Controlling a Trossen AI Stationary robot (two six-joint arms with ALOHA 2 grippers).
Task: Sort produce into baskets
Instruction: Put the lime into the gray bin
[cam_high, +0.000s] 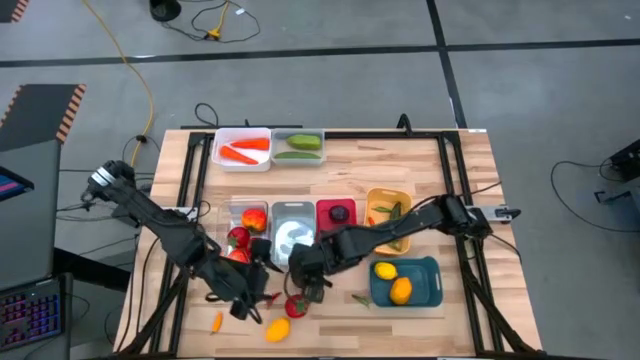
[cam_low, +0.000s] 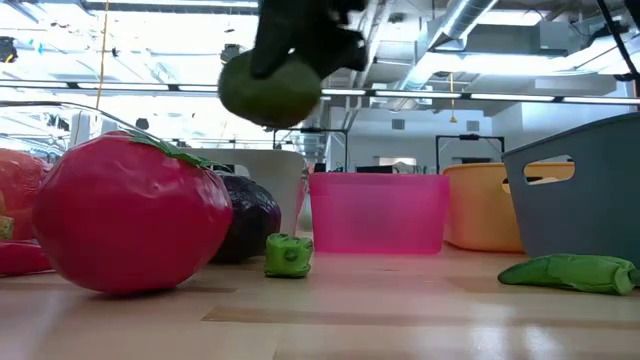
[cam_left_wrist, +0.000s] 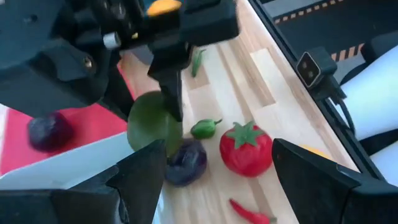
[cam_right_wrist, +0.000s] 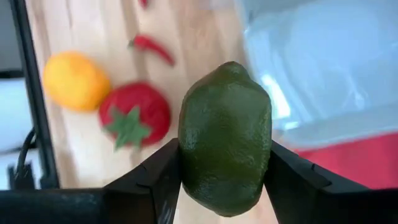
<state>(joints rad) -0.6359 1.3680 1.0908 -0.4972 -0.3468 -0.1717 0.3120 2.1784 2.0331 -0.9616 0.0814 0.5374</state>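
Note:
My right gripper (cam_right_wrist: 225, 171) is shut on a dark green lime (cam_right_wrist: 225, 137), which hangs above the table's near middle, over a big red tomato (cam_low: 130, 215) and a purple plum (cam_left_wrist: 186, 163). My left gripper (cam_left_wrist: 217, 183) stands open just left of it, with nothing between its fingers. The baskets stand in two rows. At the back are a white one (cam_high: 243, 148) with carrots and a clear one (cam_high: 298, 146). In the middle row are clear (cam_high: 248, 220), silver (cam_high: 292, 235), red (cam_high: 336, 213) and yellow (cam_high: 388, 208) ones. The teal one (cam_high: 430, 285) stands at the near right. My right gripper pinches the lime by its two opposite sides (cam_right_wrist: 186, 155) between its two fingers. The fingers slant down from above and from the table's right. The lime (cam_low: 268, 90) hangs lifted clear, well above the tabletop.
Loose on the near table lie a small green pepper (cam_low: 288, 255), a green pod (cam_low: 570, 272), a red chili (cam_left_wrist: 249, 213) and an orange-yellow fruit (cam_high: 277, 329). The teal basket holds two yellow fruits (cam_high: 392, 280). Black rails (cam_high: 190, 170) frame the table.

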